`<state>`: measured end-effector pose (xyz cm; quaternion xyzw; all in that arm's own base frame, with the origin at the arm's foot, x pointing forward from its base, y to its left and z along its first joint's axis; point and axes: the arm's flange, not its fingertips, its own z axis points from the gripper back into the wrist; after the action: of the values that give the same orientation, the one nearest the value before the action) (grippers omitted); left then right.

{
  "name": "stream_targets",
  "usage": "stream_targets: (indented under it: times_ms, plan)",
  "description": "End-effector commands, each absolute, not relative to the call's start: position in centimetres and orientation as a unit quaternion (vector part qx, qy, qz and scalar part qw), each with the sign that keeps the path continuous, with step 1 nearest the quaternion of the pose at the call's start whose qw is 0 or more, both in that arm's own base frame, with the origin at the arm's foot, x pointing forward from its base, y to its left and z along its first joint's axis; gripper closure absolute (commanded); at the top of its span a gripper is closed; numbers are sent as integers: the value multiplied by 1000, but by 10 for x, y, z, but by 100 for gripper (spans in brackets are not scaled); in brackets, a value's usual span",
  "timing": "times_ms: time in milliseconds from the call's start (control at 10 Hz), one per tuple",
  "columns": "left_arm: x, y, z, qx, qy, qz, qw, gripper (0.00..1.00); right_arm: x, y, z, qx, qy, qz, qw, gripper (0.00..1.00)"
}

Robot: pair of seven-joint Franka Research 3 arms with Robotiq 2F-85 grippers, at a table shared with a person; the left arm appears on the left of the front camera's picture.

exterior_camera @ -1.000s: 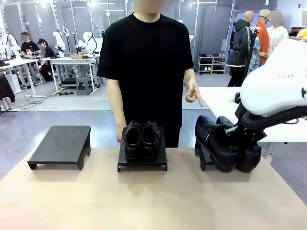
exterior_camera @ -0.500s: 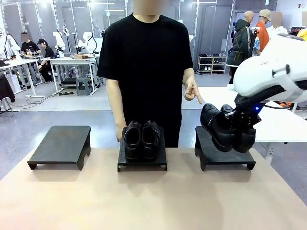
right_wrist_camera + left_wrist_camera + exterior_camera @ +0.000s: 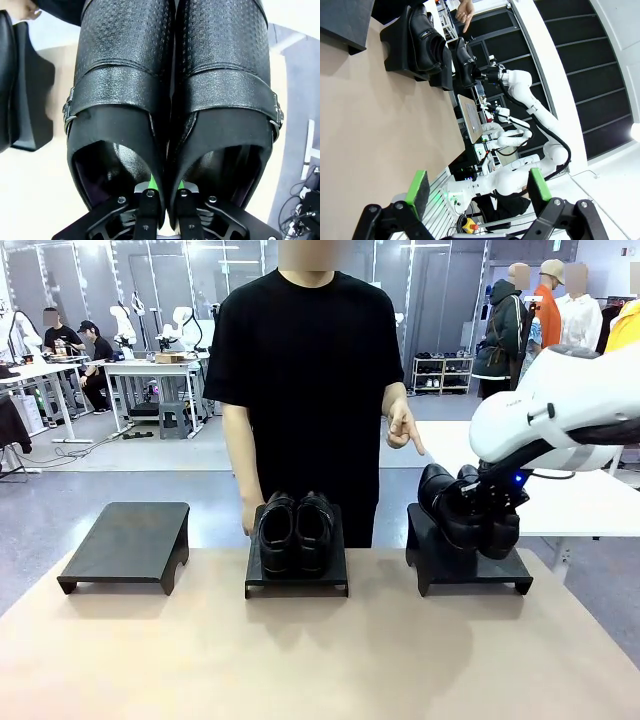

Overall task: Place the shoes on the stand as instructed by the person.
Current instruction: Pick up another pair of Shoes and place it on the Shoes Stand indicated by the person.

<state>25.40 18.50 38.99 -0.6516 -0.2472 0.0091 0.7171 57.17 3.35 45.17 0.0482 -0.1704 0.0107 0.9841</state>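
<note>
Jaws pinch shoes (image 3: 468, 508) over right stand (image 3: 466, 562).

White glossy right arm (image 3: 560, 415) (blue light), black gripper (image 3: 497, 502).

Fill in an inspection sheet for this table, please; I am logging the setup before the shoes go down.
Surface: tan table, three black stands on it.
Job's things: one pair of shoes on the middle stand; second pair held tilted over the right stand, toes toward the person, whose hand points down at that stand.
Clutter: nothing seen.
Hands: right hand shut on the inner walls of the second pair; left hand open above the table.
Cables: nothing seen on the table.
Surroundings: other benches, arms and people behind.
</note>
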Motion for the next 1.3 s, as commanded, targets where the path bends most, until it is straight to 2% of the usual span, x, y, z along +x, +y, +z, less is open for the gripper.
stream_targets:
  times_ms: [0,900,1000,1100,1200]
  plan:
    - [254,185,392,-652,-253,5,715,0,596,26,445,33,-180,6,983,91]
    - [254,185,392,-652,-253,5,715,0,612,24,406,33,-153,-3,988,91]
    - [254,185,392,-652,-253,5,715,0,612,25,404,35,-155,-6,987,87]
    - [254,185,392,-652,-253,5,715,0,613,26,402,33,-155,-13,987,77]
    - [254,185,392,-652,-253,5,715,0,613,27,401,32,-153,-12,988,62]
